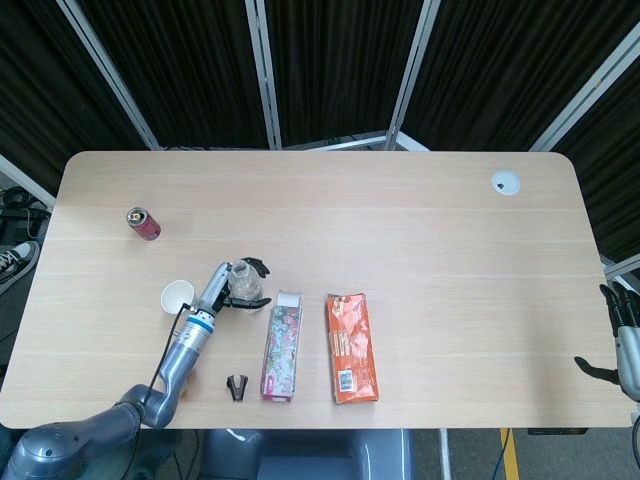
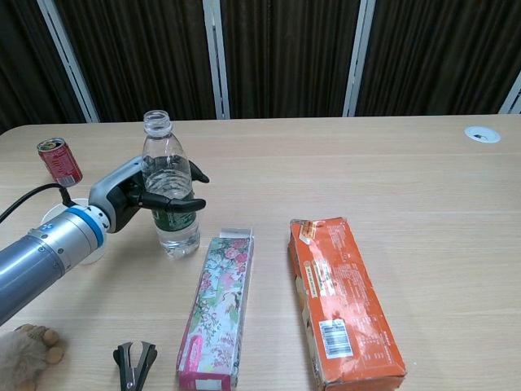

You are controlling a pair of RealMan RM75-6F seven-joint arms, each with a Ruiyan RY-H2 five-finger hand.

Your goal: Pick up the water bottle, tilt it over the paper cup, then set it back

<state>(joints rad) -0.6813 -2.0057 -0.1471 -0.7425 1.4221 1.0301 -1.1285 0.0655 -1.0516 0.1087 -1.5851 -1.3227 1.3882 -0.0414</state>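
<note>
The clear water bottle (image 2: 162, 155) stands upright, uncapped, with its base at or just above the table, close to the far end of the floral box. My left hand (image 2: 138, 198) is opening around its middle to let it go, fingers spread at the green label. From above, the bottle (image 1: 245, 284) and left hand (image 1: 224, 281) lie just right of the white paper cup (image 1: 177, 295). In the chest view my forearm hides most of the cup. My right hand (image 1: 624, 335) hangs off the table's right edge, fingers apart, holding nothing.
A floral box (image 2: 220, 314) and an orange packet (image 2: 342, 297) lie side by side right of the bottle. A red can (image 2: 59, 161) stands far left. A black staple remover (image 2: 134, 360) and a plush toy (image 2: 24, 362) sit at the near edge. A grommet (image 2: 482, 133) is far right.
</note>
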